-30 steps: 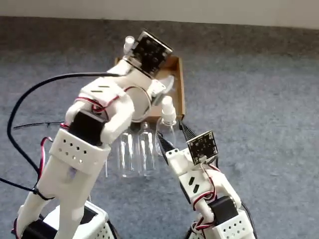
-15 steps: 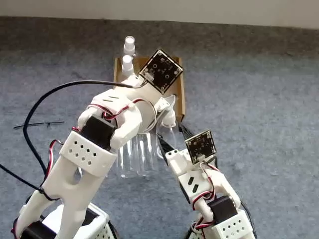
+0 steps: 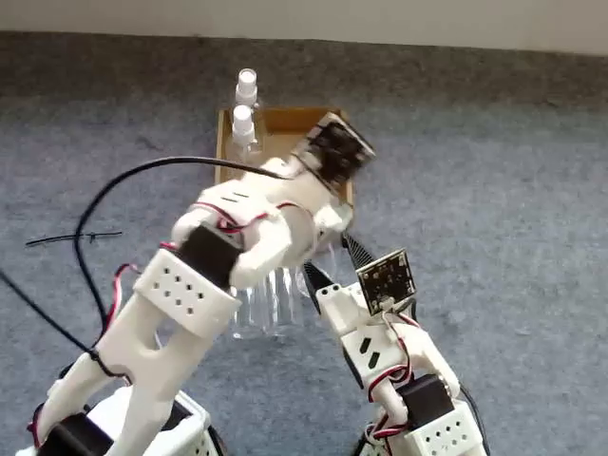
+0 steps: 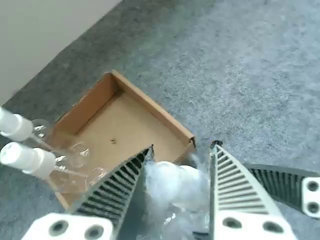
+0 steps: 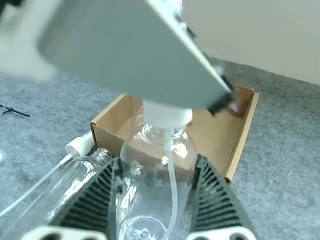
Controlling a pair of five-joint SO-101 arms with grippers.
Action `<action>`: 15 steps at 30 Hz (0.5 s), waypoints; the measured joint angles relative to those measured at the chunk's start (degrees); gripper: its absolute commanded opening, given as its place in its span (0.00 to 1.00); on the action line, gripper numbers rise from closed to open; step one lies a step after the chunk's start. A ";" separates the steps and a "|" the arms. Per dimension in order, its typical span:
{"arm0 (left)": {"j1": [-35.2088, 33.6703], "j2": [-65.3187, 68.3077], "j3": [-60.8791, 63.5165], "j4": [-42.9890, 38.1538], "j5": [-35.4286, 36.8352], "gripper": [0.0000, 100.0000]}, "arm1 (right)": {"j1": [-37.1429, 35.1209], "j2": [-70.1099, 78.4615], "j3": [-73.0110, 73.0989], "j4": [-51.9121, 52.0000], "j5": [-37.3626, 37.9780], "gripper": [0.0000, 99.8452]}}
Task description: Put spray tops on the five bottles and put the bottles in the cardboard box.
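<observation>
The left gripper [image 4: 182,150] had swung over to pinch the spray top [image 4: 172,182] on the bottle [image 5: 150,190] clamped in the right gripper [image 5: 157,161]; two capped bottles [image 4: 25,145] lay beyond them, while the bare bottles [image 3: 258,302] beside the right gripper were not yet topped.

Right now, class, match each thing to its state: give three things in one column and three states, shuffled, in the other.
Things:
1. left gripper
2. right gripper
3. cardboard box

States:
a. brown, open at the top
b. clamps the body of the clear bottle
c. part open around the white spray top

Pairs: 1-c, 2-b, 3-a.
</observation>
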 measured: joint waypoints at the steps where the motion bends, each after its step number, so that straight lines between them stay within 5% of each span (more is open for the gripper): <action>1: 0.79 0.18 0.09 0.00 0.00 0.18 | 0.18 0.00 0.00 0.00 0.00 0.00; 15: 0.35 0.18 -9.32 4.57 -2.37 0.18 | 0.09 0.00 0.00 0.00 0.00 0.00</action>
